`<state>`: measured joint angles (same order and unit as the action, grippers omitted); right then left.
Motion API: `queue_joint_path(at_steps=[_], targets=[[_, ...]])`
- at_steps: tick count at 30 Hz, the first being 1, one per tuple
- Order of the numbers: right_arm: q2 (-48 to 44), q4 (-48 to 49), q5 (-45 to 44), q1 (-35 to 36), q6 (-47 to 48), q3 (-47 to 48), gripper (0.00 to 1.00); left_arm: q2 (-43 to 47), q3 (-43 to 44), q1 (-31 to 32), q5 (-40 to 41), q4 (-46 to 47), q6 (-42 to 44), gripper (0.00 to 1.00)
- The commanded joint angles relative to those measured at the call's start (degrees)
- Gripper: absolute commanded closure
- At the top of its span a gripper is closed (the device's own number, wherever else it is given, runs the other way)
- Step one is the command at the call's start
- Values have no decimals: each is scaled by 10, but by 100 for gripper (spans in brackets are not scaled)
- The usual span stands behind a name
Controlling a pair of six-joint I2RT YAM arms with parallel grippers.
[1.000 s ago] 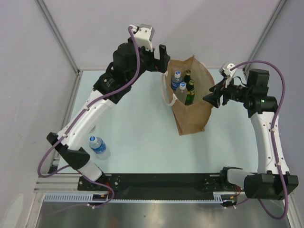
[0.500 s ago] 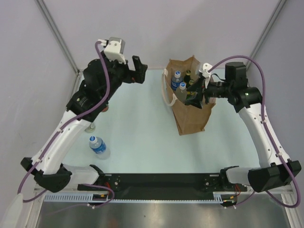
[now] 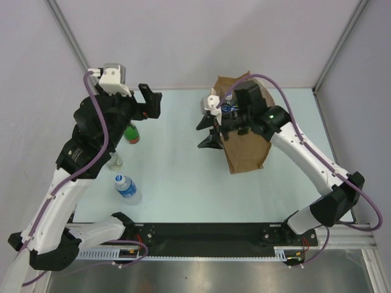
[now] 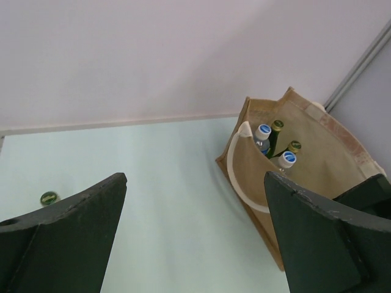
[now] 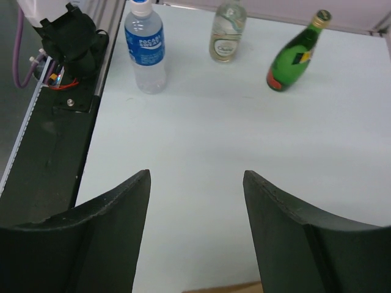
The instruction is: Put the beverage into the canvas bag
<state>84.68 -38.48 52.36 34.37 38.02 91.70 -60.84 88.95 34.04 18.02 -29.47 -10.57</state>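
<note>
The tan canvas bag (image 3: 245, 152) stands upright at the back right with a white loop handle. It holds two blue-capped water bottles (image 4: 263, 130) and two green bottles (image 4: 278, 126). On the left of the table stand a green glass bottle (image 3: 131, 132), a clear glass bottle (image 3: 114, 160) and a blue-labelled water bottle (image 3: 126, 187). All three show in the right wrist view: green (image 5: 296, 56), clear (image 5: 226, 29), water (image 5: 145, 47). My left gripper (image 3: 148, 101) is open and empty, high above the green bottle. My right gripper (image 3: 204, 133) is open and empty, just left of the bag, facing the three bottles.
The right arm's wrist reaches over the bag's open top. A black rail (image 3: 208, 235) with the arm bases runs along the near edge. Grey walls and metal posts (image 3: 68, 46) close in the back and sides.
My left arm has swung left, away from the bag, to above the green bottle. My right arm has swung left across the bag's top, so its gripper is now on the bag's left side.
</note>
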Motion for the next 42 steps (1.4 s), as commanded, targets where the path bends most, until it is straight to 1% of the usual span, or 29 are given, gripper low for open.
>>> queue_joint_path(at_steps=[1,3,6,9,11,12,13,14,15,17,19,20,24,29,34,42], targets=[[38,53,-15,53,6,39,32,34,-9,-6,46,-38,-16,0],[68,60,-23,84,3,53,32,54,-13,-7,57,-53,-20,0],[108,95,-30,118,-24,62,32,81,-18,-7,79,-76,-26,0],[150,152,-36,152,-51,78,31,109,-29,-8,99,-98,-38,0],[169,167,-31,167,-66,89,31,132,-41,-7,115,-115,-48,0],[189,186,-28,183,-73,97,26,139,-47,-7,122,-121,-56,0],[197,197,-25,190,-80,98,22,148,-56,-7,137,-132,-61,0],[205,210,-24,198,-87,98,21,160,-61,-7,151,-140,-68,0],[211,233,-23,213,-88,96,16,166,-63,-8,163,-150,-84,0],[227,258,-20,226,-92,88,13,174,-71,-7,187,-170,-96,0],[242,292,5,238,-96,81,13,184,-76,-7,195,-182,-108,0],[246,319,9,242,-102,79,9,186,-77,-7,200,-186,-112,0],[279,366,2,264,-148,95,9,203,-79,-7,220,-207,-122,0],[333,423,-32,293,-204,132,9,233,-92,-7,250,-209,-126,0],[373,461,-67,305,-267,158,11,261,-98,-8,288,-214,-131,0],[413,460,-95,317,-265,185,14,274,-99,-7,303,-220,-116,0]])
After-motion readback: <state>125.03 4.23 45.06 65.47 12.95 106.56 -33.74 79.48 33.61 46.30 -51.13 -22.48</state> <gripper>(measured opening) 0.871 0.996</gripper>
